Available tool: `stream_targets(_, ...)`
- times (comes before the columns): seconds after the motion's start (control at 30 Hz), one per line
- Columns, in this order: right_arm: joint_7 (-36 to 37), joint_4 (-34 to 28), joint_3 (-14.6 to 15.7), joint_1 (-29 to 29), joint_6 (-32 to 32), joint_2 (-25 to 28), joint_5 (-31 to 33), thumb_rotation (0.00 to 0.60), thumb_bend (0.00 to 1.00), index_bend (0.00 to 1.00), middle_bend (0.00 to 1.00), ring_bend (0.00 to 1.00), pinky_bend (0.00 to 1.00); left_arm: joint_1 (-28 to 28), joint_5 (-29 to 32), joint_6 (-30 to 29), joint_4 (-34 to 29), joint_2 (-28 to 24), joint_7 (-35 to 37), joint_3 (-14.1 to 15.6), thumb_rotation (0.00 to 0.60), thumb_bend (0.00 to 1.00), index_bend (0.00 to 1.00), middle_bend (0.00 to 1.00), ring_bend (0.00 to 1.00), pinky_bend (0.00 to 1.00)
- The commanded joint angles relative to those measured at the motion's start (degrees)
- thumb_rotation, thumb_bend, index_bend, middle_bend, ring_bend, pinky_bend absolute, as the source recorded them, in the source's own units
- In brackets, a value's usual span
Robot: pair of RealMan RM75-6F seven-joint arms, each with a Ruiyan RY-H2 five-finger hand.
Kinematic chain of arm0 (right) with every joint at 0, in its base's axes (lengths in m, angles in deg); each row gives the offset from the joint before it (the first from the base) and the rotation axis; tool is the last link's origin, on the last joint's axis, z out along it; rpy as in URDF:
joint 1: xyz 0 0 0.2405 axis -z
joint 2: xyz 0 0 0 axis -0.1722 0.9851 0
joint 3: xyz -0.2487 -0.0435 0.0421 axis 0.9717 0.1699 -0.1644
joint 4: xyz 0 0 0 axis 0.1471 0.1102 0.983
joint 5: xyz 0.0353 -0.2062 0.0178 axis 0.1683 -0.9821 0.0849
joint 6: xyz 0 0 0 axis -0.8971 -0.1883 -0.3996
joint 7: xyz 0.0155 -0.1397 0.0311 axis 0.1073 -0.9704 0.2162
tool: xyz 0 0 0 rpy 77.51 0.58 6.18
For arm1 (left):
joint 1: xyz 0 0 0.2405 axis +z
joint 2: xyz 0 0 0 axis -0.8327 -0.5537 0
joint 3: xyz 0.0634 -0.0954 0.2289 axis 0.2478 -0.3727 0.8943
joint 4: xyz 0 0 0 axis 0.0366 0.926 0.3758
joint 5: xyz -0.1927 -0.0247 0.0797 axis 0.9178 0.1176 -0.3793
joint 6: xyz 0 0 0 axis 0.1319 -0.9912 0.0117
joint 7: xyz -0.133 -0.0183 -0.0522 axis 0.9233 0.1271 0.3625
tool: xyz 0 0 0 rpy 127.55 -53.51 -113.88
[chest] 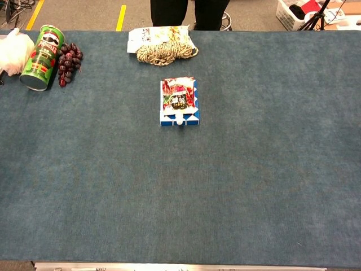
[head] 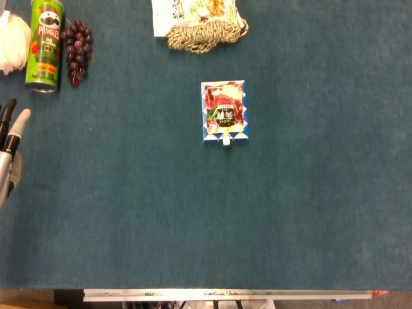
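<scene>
The green Pringles can (head: 44, 45) lies at the far left of the blue surface (head: 193, 219), its long axis running toward and away from the robot, with the bunch of dark grapes (head: 76, 50) touching its right side. The left robot hand (head: 9, 151) sits just nearer than the can at the left edge, fingers extended, spread and holding nothing. The right hand is out of view

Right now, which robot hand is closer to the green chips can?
Left. The left hand sits at the table's left edge, just below the green chips can, not touching it. The right hand is not in either view.
</scene>
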Motion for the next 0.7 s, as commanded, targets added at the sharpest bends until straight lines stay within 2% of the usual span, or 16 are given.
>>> stream_targets(0.03, -0.1, -0.9, 0.0, 0.0, 0.7, 0.3, 0.5, 0.600, 0.78, 0.00, 0.00, 0.20, 0.92, 0.1, 0.1, 0.3, -0.1, 0.1, -0.4, 0.1, 0.600, 0.80, 0.10, 0.00, 0.10, 0.85)
stream_targets(0.1, 0.0, -1.1, -0.1, 0.0, 0.8, 0.4, 0.6, 0.600, 0.89, 0.00, 0.00, 0.20, 0.94, 0.1, 0.4, 0.6, -0.6, 0.0, -0.6, 0.1, 0.600, 0.84, 0.10, 0.00, 0.10, 0.85)
stream_targets(0.2, 0.0, -1.1, -0.3, 0.0, 0.6, 0.4, 0.5, 0.600, 0.99, 0.00, 0.00, 0.20, 0.96, 0.1, 0.5, 0.9, -1.1, -0.2, -0.5, 0.2, 0.600, 0.85, 0.07, 0.00, 0.10, 0.85)
stream_targets(0.37, 0.5, -0.9, -0.6, 0.0, 0.5, 0.2, 0.5, 0.600, 1.00, 0.00, 0.00, 0.20, 0.96, 0.1, 0.2, 1.0, -1.4, -0.4, 0.3, 0.3, 0.600, 0.87, 0.00, 0.00, 0.10, 0.85)
stream_targets(0.7, 2.3, -0.1, -0.8, -0.2, -0.2, -0.2, -0.4, 0.600, 1.00, 0.00, 0.00, 0.20, 0.97, 0.2, 0.3, 1.3, -1.7, -0.6, 0.4, 0.3, 0.600, 0.88, 0.00, 0.00, 0.10, 0.86)
